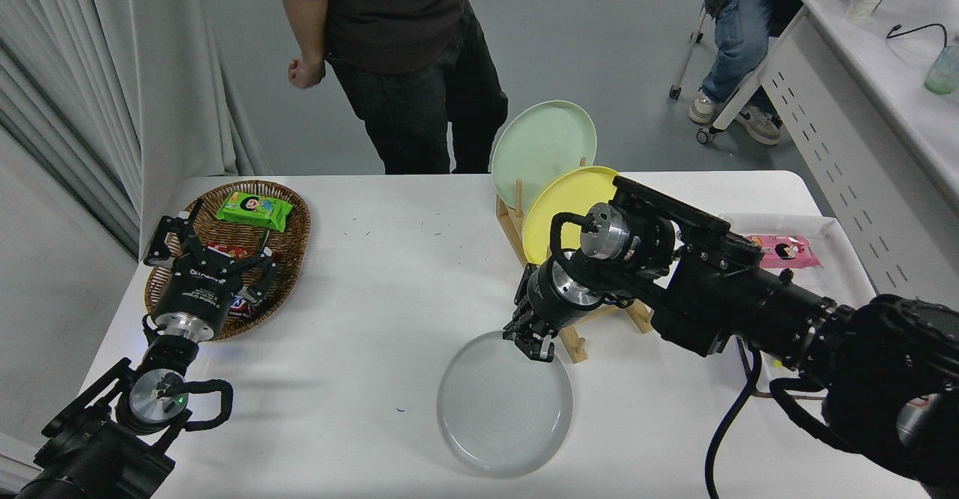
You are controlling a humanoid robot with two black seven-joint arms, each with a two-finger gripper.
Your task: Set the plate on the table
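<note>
The pale grey plate (503, 407) lies nearly flat on the white table (374, 289), at the front middle. My right gripper (536, 347) points down at the plate's far rim, and its fingers look closed on that rim. The right arm reaches in from the right, passing in front of the wooden rack. My left gripper (213, 248) is parked at the lower left with its fingers spread open and empty, over the near edge of the wicker basket.
A wooden rack (577, 342) behind my right gripper holds a yellow plate (558, 203) and a mint-green plate (541, 143) upright. A wicker basket (288, 248) with snack packs stands at the left. A pink pack (787, 250) lies at the right. A person (404, 57) stands at the far edge.
</note>
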